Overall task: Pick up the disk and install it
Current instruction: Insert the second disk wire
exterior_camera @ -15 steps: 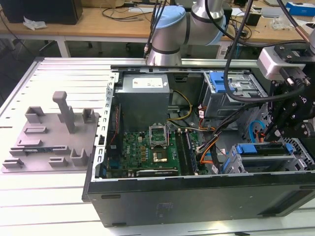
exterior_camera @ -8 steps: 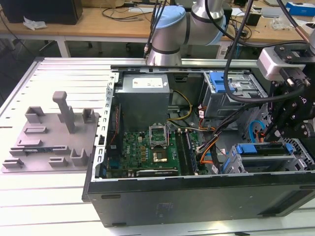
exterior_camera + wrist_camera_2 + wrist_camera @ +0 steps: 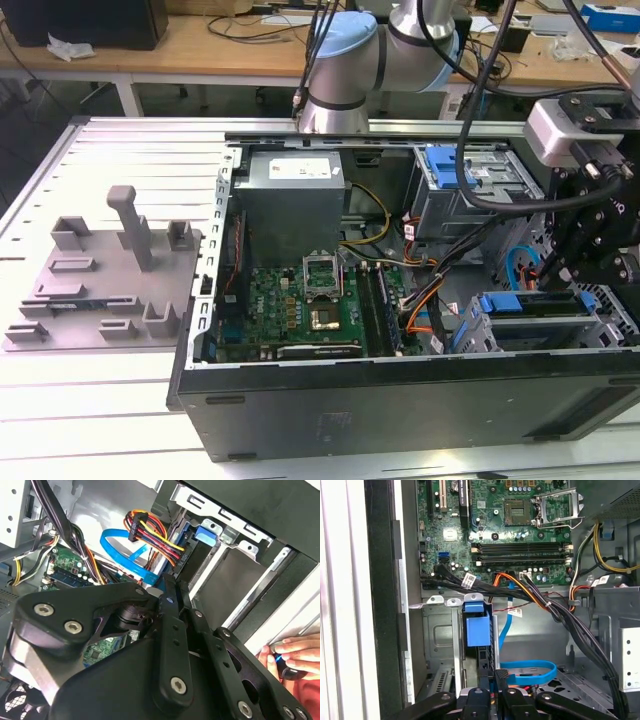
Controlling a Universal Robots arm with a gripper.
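Note:
The disk, dark with blue carrier ends, sits in the drive bay at the front right corner of the open computer case. In the first wrist view it stands edge-on in the bay, its blue carrier end facing the camera. My gripper hangs right over the disk's end on the exterior view's right. In both wrist views the black fingers come together at the tips, right at the carrier's edge. What lies between the tips is hidden.
Blue data cable loops beside the bay, and black and orange cable bundles cross above it. The motherboard and grey power-supply box fill the case. A grey fixture plate lies outside. A person's hands hold a small black device away from the case.

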